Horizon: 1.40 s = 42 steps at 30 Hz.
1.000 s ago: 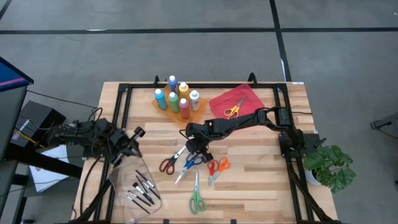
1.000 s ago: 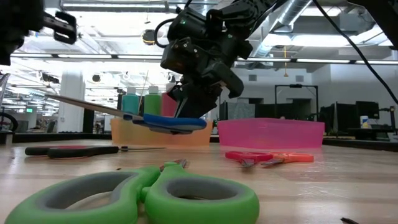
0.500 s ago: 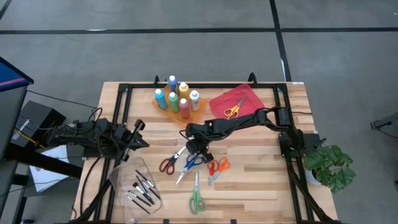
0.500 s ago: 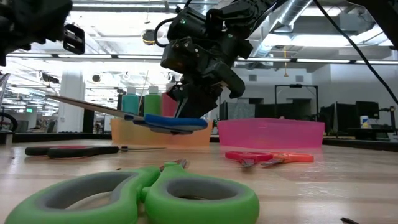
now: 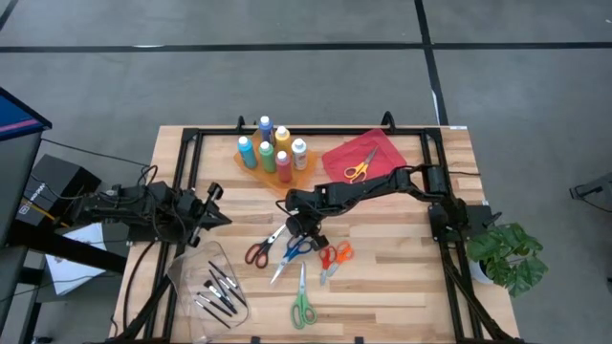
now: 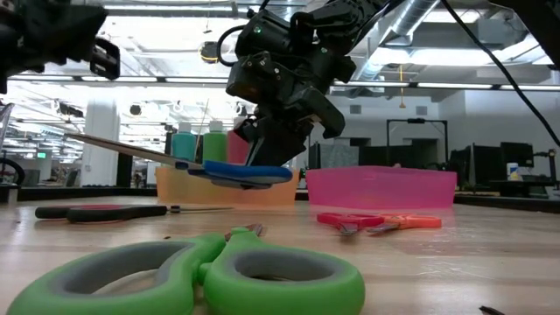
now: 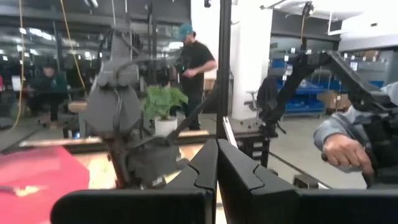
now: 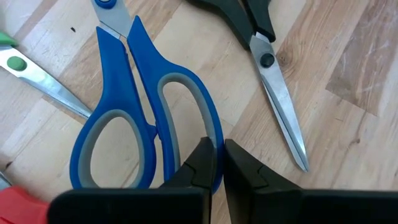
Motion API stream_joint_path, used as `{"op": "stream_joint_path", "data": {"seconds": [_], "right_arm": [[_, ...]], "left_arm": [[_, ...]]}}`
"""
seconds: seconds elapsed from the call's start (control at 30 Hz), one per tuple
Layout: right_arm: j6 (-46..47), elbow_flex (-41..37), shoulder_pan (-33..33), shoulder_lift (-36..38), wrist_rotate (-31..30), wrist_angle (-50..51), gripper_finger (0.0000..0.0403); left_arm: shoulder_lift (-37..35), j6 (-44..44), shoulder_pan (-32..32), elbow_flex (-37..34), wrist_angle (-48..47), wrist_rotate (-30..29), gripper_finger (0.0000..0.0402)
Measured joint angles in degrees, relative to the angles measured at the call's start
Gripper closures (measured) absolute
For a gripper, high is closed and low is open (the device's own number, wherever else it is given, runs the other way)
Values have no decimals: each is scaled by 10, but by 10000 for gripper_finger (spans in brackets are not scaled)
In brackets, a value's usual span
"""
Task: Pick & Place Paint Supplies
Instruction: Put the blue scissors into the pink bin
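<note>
The blue-handled scissors [image 6: 236, 172] hang just above the table's middle, and my right gripper [image 5: 306, 229] is shut on them. Around them, flat on the wood, lie black-and-red scissors [image 5: 256, 252], orange scissors [image 5: 336, 256] and green scissors [image 5: 302, 308]. Several paint bottles [image 5: 271, 151] stand on an orange tray at the far side. Dark-handled brushes [image 5: 218, 290] lie in a clear tray. My left gripper [image 5: 218, 204] is shut on nothing, raised at the table's left edge. My right gripper pinches the outer rim of one blue handle loop [image 8: 215, 129] between its two fingers [image 8: 200, 163]. The fingers slant down from the table's far right. The scissors are lifted clear and lie nearly level, their blades [image 6: 118, 146] reaching out toward the table's near left.
A red tray [image 5: 368, 158] at the far right holds another pair of orange scissors [image 5: 358, 171]. A black frame rail [image 5: 287, 132] runs along the far edge. A potted plant [image 5: 512, 256] stands off the right edge. People show in the room beyond.
My left gripper has swung sideways at its wrist while staying shut and in the same place. My right gripper and the blue scissors have kept still.
</note>
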<state>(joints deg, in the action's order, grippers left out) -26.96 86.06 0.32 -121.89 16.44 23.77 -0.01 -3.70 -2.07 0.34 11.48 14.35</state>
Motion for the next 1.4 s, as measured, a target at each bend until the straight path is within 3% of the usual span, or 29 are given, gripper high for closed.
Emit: {"op": "stream_joint_path", "data": {"seconds": [0.13,0.3,0.43,0.97,1.4], "right_arm": [[0,0,0,0,0,0,391],[0,0,0,0,0,1,392],[-4,0,0,0,0,0,392],[-7,0,1,59,0,22,393],[-21,0,-36,186,-24,133,393]], "left_arm": [[1,0,3,2,-85,-11,401],[33,0,22,1,-99,-105,401],[24,0,45,1,-104,-136,401],[0,0,77,0,-105,-140,401],[0,0,77,0,-105,-140,401]]}}
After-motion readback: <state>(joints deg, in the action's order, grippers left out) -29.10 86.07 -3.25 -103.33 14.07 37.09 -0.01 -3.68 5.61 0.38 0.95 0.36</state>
